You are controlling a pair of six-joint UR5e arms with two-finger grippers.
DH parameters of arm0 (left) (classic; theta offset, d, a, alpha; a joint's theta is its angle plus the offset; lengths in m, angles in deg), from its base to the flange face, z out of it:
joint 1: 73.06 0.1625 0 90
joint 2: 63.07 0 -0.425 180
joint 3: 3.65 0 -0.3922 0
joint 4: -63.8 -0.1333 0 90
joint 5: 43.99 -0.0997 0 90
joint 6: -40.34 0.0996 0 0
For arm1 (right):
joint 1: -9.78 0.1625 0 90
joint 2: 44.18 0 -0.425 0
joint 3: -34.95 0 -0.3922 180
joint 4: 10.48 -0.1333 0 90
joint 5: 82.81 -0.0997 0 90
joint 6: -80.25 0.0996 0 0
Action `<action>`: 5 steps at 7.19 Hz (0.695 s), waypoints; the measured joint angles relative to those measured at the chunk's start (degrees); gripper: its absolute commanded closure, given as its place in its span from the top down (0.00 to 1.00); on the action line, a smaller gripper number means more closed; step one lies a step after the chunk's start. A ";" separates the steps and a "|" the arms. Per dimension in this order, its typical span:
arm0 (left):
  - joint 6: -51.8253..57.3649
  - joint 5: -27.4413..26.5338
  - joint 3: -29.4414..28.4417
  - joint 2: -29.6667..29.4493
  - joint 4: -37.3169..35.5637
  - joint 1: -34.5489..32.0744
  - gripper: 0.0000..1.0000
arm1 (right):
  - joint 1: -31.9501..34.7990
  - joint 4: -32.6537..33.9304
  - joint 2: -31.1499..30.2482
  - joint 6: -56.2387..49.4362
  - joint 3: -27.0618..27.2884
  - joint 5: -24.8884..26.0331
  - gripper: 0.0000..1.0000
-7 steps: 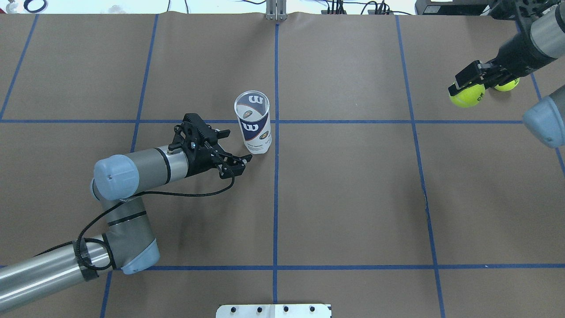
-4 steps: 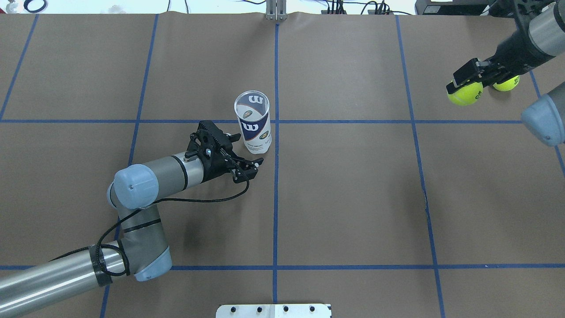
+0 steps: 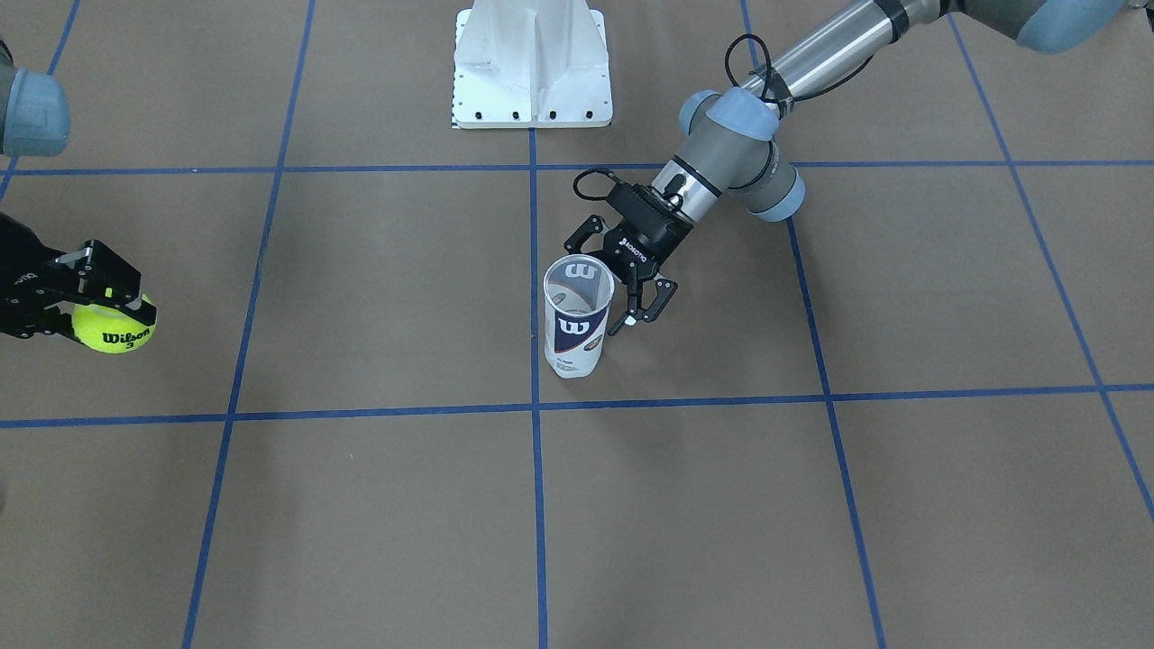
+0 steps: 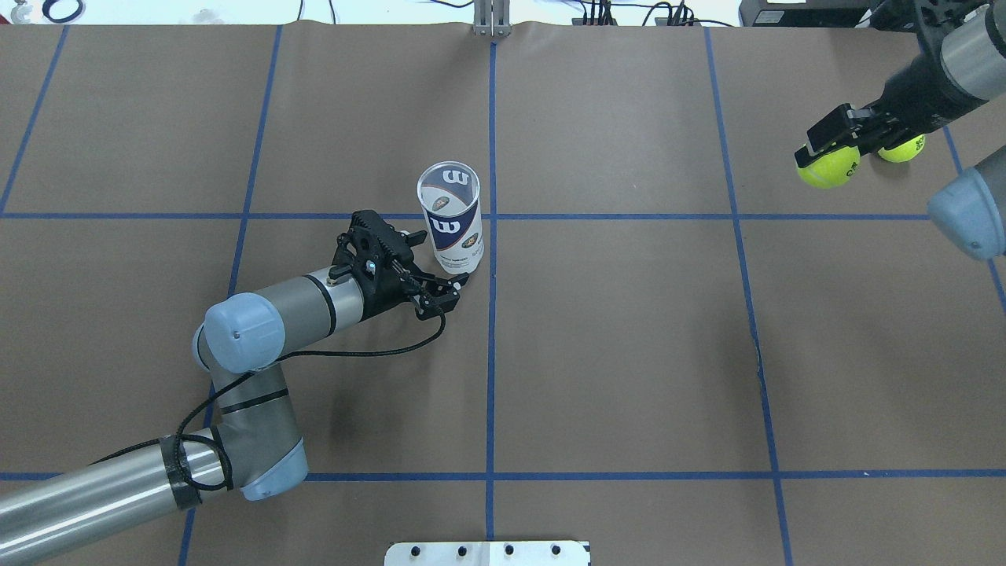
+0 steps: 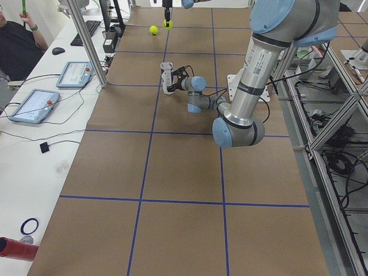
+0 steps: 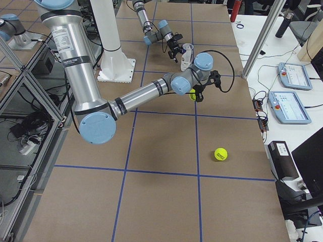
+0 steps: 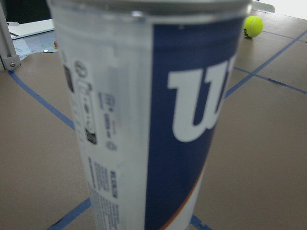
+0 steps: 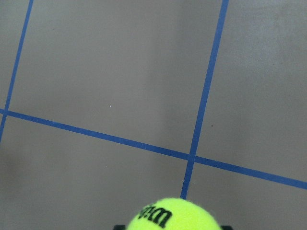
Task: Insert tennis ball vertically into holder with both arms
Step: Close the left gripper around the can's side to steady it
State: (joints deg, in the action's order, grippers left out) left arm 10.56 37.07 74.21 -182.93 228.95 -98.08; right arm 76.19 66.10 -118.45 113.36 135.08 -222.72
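Note:
The holder [image 4: 449, 224] [image 3: 577, 324] stands upright and open-topped near the table's middle; it fills the left wrist view [image 7: 158, 120]. My left gripper [image 4: 432, 267] [image 3: 620, 293] is open and low, right against the holder's base, with one finger on either side of it. Far off at the table's right end, my right gripper [image 4: 829, 157] [image 3: 99, 315] is shut on the tennis ball [image 4: 827, 169] [image 3: 113, 326], holding it above the table. The ball's top with its Wilson lettering shows at the bottom of the right wrist view [image 8: 172, 215].
A second tennis ball [image 4: 901, 148] [image 6: 220, 154] lies on the table just beyond the right gripper. The white pedestal base [image 3: 532, 63] stands at the robot's edge. Blue tape lines cross the brown table cover. A desk with tablets [image 5: 34, 103] and a seated person flank the far side.
My left gripper has moved right, up against the holder's base, most of it in the first half second. The right gripper with the ball has hardly moved.

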 measured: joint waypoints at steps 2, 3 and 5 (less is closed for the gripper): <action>-0.09 -1.60 -0.04 -0.34 -0.08 -0.01 0.99 | -0.04 -0.03 0.00 -0.05 -0.13 0.06 0.00; -0.17 -2.32 -0.26 -0.87 -0.16 -0.03 0.99 | -0.05 -0.03 0.00 -0.06 -0.11 0.06 0.00; -0.26 -3.10 -0.77 -1.79 -0.31 -0.07 0.99 | -0.05 -0.03 0.00 -0.06 -0.11 0.15 0.00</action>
State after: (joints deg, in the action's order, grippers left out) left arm 10.30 33.97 73.45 -184.72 228.64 -98.14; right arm 76.14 66.07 -118.45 113.29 134.97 -222.57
